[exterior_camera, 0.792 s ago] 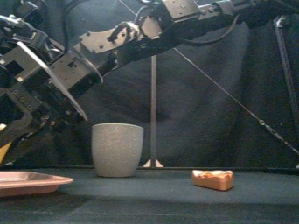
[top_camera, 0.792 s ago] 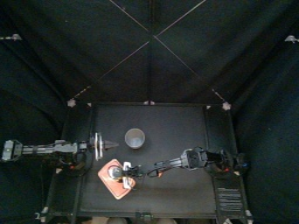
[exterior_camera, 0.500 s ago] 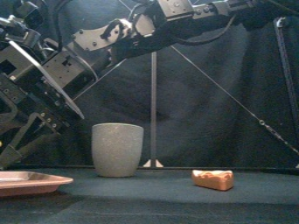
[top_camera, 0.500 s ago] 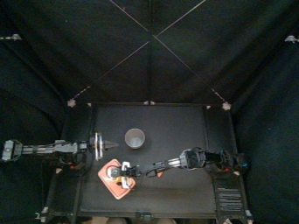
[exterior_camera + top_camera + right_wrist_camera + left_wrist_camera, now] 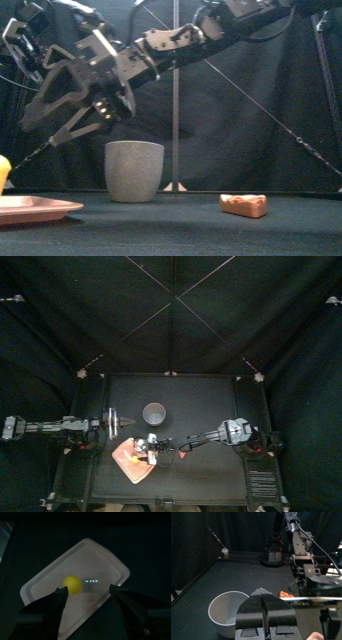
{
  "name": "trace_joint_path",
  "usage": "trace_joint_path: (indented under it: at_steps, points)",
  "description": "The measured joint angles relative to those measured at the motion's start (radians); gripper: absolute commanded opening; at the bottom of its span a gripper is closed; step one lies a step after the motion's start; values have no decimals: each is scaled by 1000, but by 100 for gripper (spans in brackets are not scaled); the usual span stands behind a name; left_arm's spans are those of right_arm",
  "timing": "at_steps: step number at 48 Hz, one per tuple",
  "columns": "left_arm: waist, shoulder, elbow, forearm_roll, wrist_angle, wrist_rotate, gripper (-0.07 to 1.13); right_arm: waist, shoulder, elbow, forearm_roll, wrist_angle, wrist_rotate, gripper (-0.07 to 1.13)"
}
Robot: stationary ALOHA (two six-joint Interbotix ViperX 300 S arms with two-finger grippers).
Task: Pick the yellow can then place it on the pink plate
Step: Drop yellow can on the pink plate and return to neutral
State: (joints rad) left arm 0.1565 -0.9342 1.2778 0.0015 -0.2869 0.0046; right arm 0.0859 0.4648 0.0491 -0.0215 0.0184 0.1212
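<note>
The yellow can (image 5: 72, 584) sits on the pink plate (image 5: 93, 559), roughly in the middle. In the front view the can (image 5: 3, 172) shows at the far left, resting on the plate (image 5: 38, 209). My right gripper (image 5: 90, 592) hangs open above the plate with nothing between its fingers; the can lies just inside one fingertip (image 5: 62, 593). From the front, the right gripper (image 5: 83, 112) is well above the plate. From above, the right gripper (image 5: 151, 447) is over the plate (image 5: 132, 464). My left gripper (image 5: 264, 601) rests shut at the table's left.
A tall grey speckled cup (image 5: 135, 171) stands behind the plate, mid table, also in the top view (image 5: 155, 412). A small brown toy food (image 5: 243, 205) lies right of it, near the front. The left arm (image 5: 54, 425) lies along the left side.
The right gripper has let go of the yellow can, opened, and risen back to the right. The can now rests on the pink plate. The left arm has not moved.
</note>
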Motion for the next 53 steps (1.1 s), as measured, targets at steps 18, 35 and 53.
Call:
trace_joint_path:
  at_steps: [18, 35, 53]
  points:
    - [-2, 0, 8, 0, 0, 0, -3, -80, -313, 480, 37, -454, -3, 98]
    - [-3, 0, 8, 3, 0, 0, -3, -164, -532, 792, 20, -715, -17, 98]
    - [-5, 0, 8, 15, 0, 0, -3, -255, -741, 979, 9, -778, -18, 98]
